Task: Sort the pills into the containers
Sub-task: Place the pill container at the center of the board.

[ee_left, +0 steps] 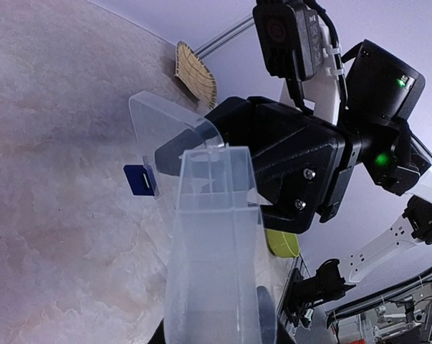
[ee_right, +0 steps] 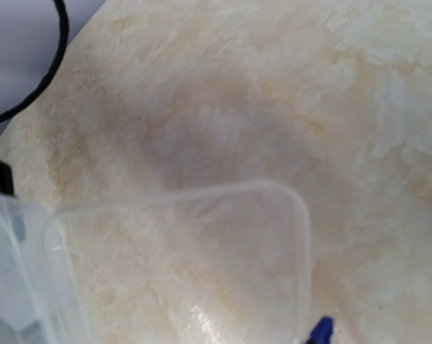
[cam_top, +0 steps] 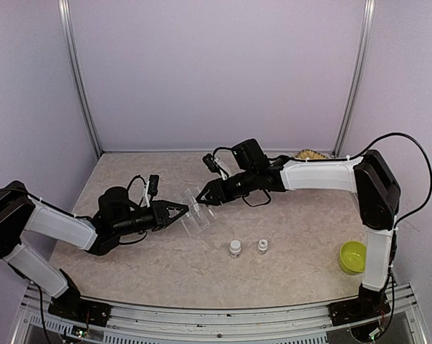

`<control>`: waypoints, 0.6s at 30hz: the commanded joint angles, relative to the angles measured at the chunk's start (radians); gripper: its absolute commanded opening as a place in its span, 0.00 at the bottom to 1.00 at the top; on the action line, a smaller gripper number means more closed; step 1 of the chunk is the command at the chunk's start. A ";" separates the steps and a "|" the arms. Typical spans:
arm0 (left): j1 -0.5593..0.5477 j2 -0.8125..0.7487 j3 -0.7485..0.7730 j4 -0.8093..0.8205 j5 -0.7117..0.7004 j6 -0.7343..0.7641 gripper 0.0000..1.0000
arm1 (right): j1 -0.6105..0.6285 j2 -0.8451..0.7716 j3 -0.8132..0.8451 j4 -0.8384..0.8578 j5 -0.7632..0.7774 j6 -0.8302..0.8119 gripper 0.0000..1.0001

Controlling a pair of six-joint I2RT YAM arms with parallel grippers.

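Left gripper [cam_top: 185, 209] is clenched on the container [cam_top: 200, 216] at table centre. Beyond it, the hinged lid [ee_left: 162, 125] is straddled by the right gripper [cam_top: 200, 200]; its clamping cannot be told. Should the arms diverge, a strained hinge or slipped box is risked.

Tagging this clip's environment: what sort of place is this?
Probably a lab test cell: plain lilac walls with metal corner posts, left arm and right arm bolted to an aluminium rail at the marble-pattern table's edge.
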 commanded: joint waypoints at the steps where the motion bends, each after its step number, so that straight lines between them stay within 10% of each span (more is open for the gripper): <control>1: -0.027 -0.005 0.059 0.091 0.047 0.022 0.21 | 0.029 0.035 0.036 -0.013 0.065 -0.009 0.52; 18: -0.021 -0.049 0.030 0.096 0.024 0.035 0.21 | 0.004 0.039 -0.014 -0.007 0.092 0.001 0.51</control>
